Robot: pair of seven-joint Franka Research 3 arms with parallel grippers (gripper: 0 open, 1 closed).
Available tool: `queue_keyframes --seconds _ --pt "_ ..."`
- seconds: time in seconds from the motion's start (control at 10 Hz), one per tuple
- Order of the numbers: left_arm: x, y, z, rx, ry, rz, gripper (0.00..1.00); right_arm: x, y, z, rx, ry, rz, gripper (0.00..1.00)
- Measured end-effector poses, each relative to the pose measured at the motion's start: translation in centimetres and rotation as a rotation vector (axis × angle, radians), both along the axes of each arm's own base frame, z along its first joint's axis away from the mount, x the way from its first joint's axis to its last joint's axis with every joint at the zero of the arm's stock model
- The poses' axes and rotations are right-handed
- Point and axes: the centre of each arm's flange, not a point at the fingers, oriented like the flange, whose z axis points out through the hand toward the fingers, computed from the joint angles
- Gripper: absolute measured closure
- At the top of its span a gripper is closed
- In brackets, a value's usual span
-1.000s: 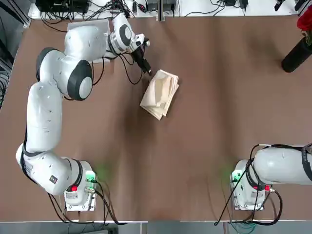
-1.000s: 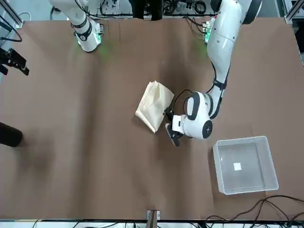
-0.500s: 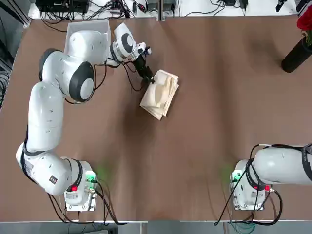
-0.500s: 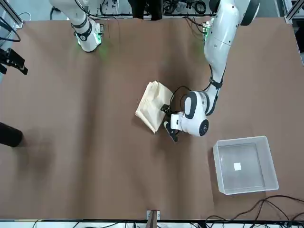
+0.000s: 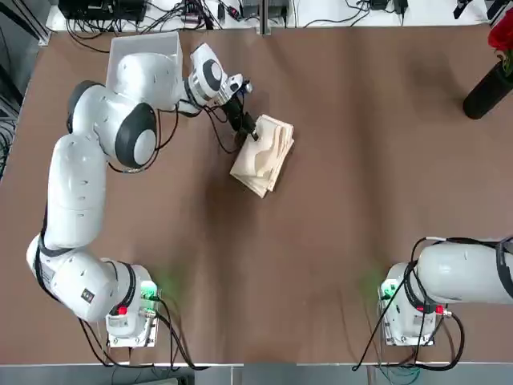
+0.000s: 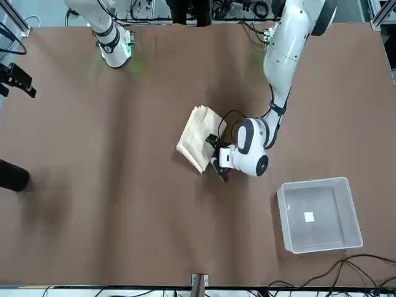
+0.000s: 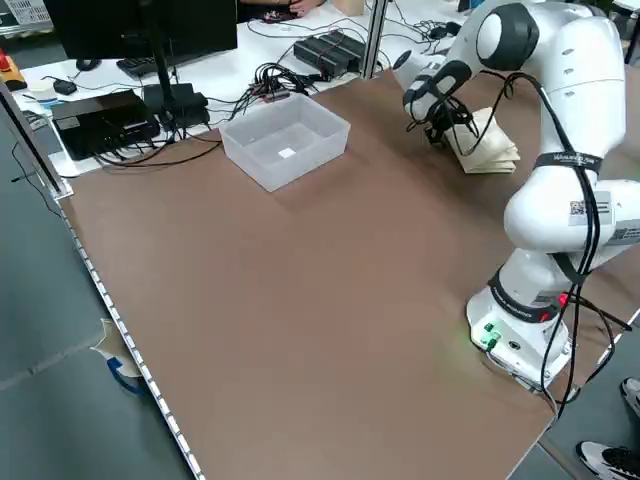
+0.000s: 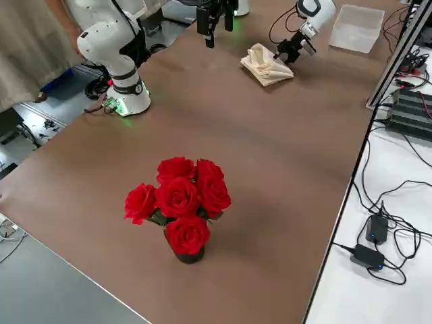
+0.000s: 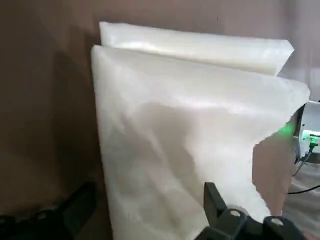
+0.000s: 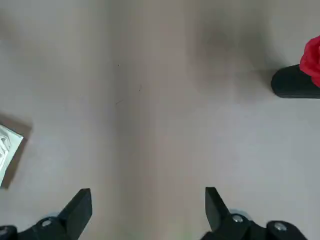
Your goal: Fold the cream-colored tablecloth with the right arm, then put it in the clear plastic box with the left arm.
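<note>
— Tablecloth (image 5: 264, 154) position?
— Folded, toward your tabletop's (image 5: 361, 200) far edge; clear plastic box (image 6: 319, 215) at far left corner.
— Grippers?
— Left gripper (image 5: 248, 128) spread wide around the tablecloth's edge; right gripper (image 10: 145, 210) parked, fingers apart.

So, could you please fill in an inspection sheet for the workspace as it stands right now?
Surface: brown table, flat, mostly bare.
Job's things: folded cloth lies on the table; box sits apart from it, holding only a white label.
Clutter: vase of red roses at the table's far right corner.
Grippers: left pincer is open at the cloth's edge, one finger over the fabric; right pincer is open, parked high above bare table.
Cables: black cable loops along the left wrist; more run beyond the table's far edge.
Surroundings: benches with electronics; a shoe by the left base.
</note>
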Motion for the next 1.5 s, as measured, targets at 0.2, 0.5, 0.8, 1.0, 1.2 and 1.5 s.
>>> queue_keyframes --seconds 0.2,0.5,0.8,1.0,1.2,1.5 --pt "-0.2 -0.2 -0.2 -0.002 0.007 0.002 0.06 0.0 0.0 0.0 0.0 0.0 0.0 0.0" --pt "-0.6 -0.6 -0.6 0.005 0.029 0.009 0.1 0.0 0.0 0.0 0.0 0.0 0.0 0.0" --pt "-0.8 -0.8 -0.7 0.008 0.035 0.011 0.26 0.0 0.1 0.0 0.0 0.0 0.002 0.0" --pt "-1.1 -1.2 -0.8 0.015 0.045 0.014 0.41 0.0 0.2 0.0 0.0 -0.001 0.003 0.0" --pt "-1.4 -1.5 -0.9 0.018 0.049 0.012 0.5 0.1 0.3 0.0 -0.001 -0.003 0.005 0.0" --pt "-1.5 -1.6 -0.9 0.031 0.066 0.03 0.87 0.3 1.0 0.2 -0.004 -0.018 0.017 0.0"
